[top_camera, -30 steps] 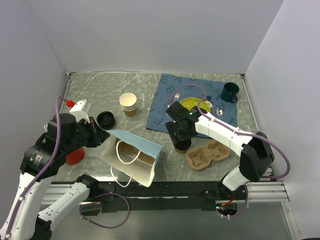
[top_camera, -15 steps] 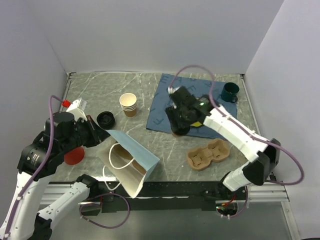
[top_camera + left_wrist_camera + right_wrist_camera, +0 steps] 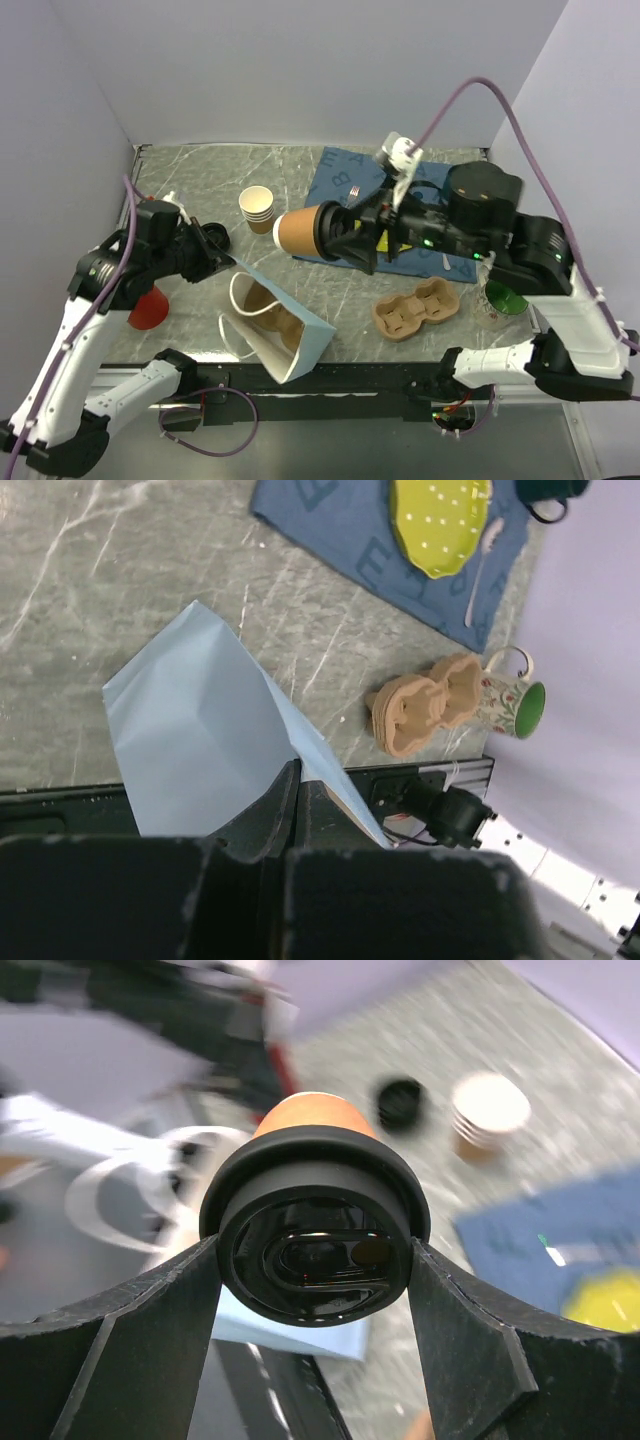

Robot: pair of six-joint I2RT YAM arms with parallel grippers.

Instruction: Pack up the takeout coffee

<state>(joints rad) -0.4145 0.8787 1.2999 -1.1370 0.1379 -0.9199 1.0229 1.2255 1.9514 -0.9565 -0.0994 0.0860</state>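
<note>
Marbled table (image 3: pixel 200 190), lettered cloth (image 3: pixel 335 180); right jaws clamp takeout coffee (image 3: pixel 300 230), left jaws pinch bag (image 3: pixel 290 340).

My fingers (image 3: pixel 130 1360) clamped on both sides of the takeout coffee (image 3: pixel 315 1230), black lid facing me, blurred bench (image 3: pixel 560 1050) behind, stack of paper cups (image 3: pixel 490 1110)

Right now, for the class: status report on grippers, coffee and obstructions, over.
Left gripper shut on paper bag rim, mouth open. Right gripper shut on takeout coffee, aloft, sideways. Nothing between coffee and bag.
</note>
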